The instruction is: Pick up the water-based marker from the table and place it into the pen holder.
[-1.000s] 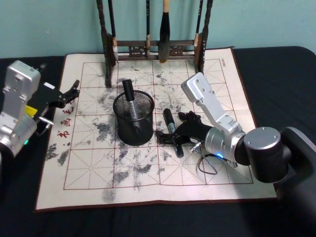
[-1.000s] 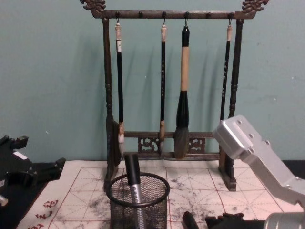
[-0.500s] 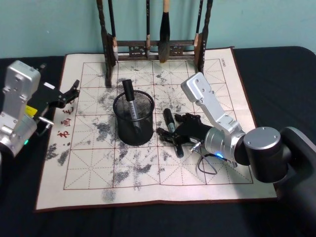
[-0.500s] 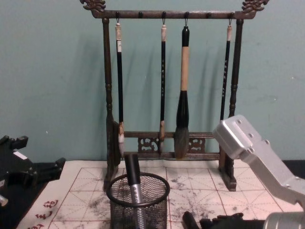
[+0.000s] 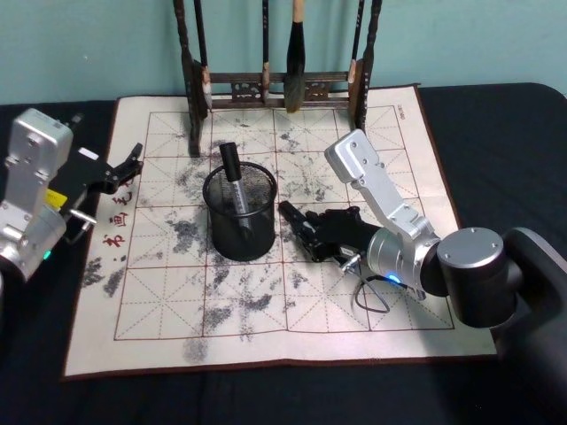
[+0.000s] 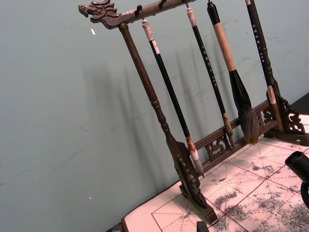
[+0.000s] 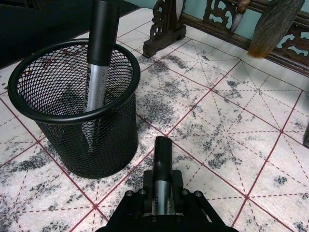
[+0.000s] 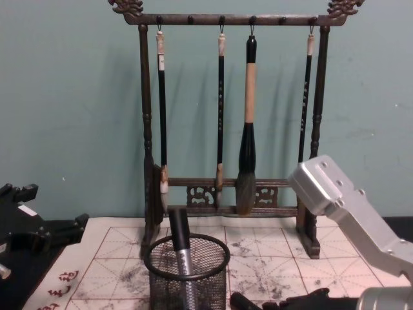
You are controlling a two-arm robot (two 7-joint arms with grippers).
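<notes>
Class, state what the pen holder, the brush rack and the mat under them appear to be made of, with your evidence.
Pen holder: black metal wire mesh, probably painted; see-through lattice, solid rim.
Brush rack: dark varnished wood, seemingly; turned posts, carved fretwork.
Mat: felt or paper, unclear; matte, ink-stained, red grid.

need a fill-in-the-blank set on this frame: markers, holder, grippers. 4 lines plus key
1. The pen holder has ___ standing marker in it.
2. The right gripper is ___ on a second marker beside the holder.
3. The brush rack carries ___ hanging brushes.
4. The left gripper sits idle at the mat's ___ edge.

Missing words: one; shut; four; left.
</notes>
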